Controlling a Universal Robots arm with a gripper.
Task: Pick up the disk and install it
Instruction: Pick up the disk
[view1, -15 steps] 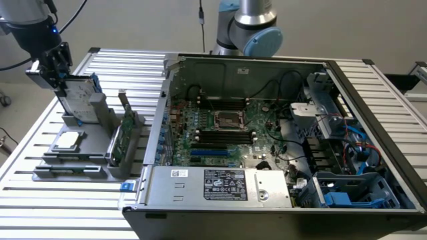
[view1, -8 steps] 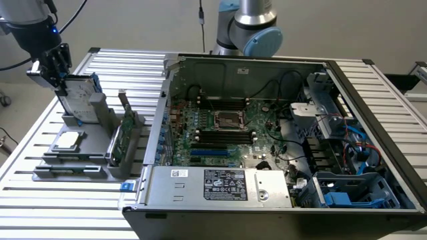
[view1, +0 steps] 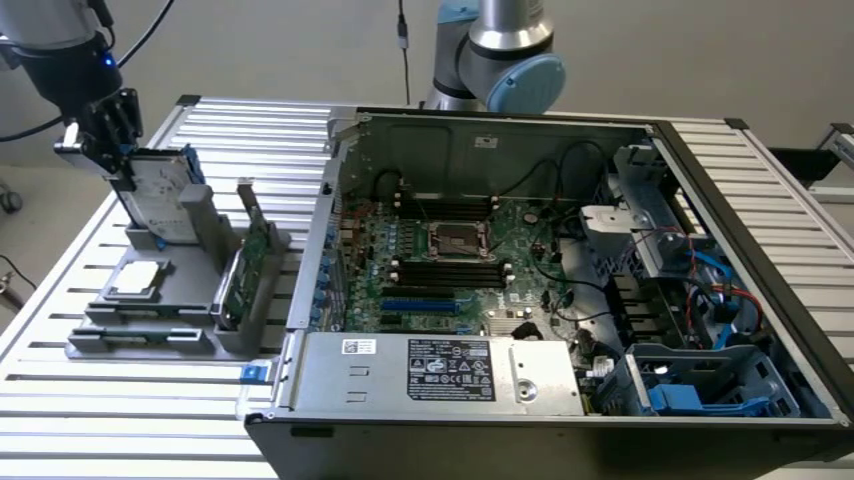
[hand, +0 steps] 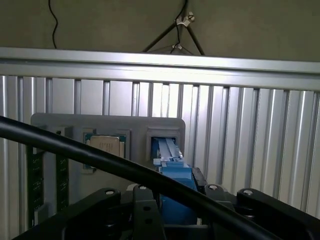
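Observation:
The disk (view1: 162, 196), a silver drive with a white label in a blue carrier, stands on edge in a slot of the grey holder (view1: 203, 232) on the exterior view's left. My gripper (view1: 118, 160) comes down on its top end, with a finger on each side of it, not yet shut on it. In the wrist view the carrier's blue end (hand: 176, 176) sits between my black fingers (hand: 144, 202), with the slot of the grey holder (hand: 55, 125) beyond it. The disk's lower part rests in the slot.
A square silver chip (view1: 138, 280) lies flat on the holder and a green circuit card (view1: 232, 287) stands in it. The open computer case (view1: 344, 215) lies to the right, with a blue-lined bay (view1: 707, 385) at its near right corner. A second arm (view1: 501, 60) stands behind. A black cable (hand: 75, 150) crosses the wrist view.

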